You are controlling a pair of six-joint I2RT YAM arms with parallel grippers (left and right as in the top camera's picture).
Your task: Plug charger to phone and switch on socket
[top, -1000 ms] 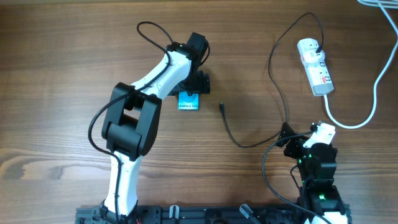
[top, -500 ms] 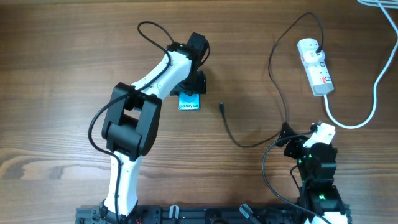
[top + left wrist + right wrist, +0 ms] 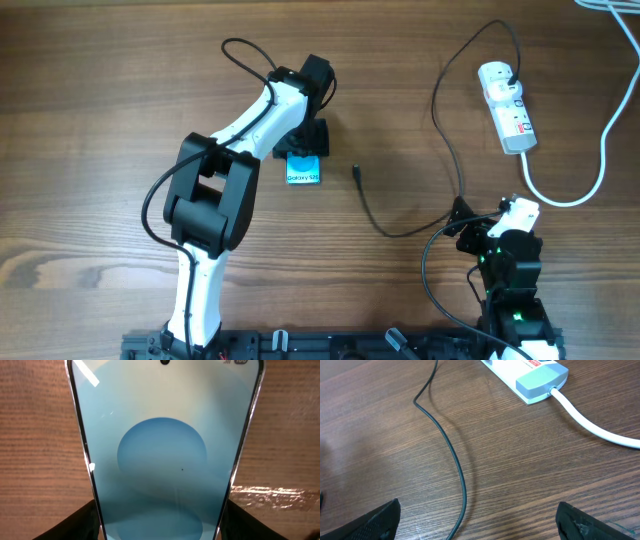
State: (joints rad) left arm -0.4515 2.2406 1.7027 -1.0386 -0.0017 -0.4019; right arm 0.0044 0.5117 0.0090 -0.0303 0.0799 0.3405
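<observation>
The phone (image 3: 303,169), cyan screen with a white text strip, lies left of the table's middle. It fills the left wrist view (image 3: 160,435). My left gripper (image 3: 304,140) (image 3: 160,527) has a finger against each long edge of the phone. The charger's black cable (image 3: 441,110) runs from its connector tip (image 3: 356,172), which lies on the wood right of the phone, round to the plug in the white socket (image 3: 507,118) at the back right. My right gripper (image 3: 478,232) (image 3: 480,522) is open and empty above the cable (image 3: 456,467). The socket's grey end (image 3: 540,380) shows ahead of it.
The socket's thick white cord (image 3: 600,160) (image 3: 592,427) loops along the right edge of the table. The left arm's own black cable (image 3: 245,52) arcs above the phone. The arm bases stand at the front edge.
The phone shows slightly further out from under my left gripper, toward the front. The right arm, cable and socket have not moved.
</observation>
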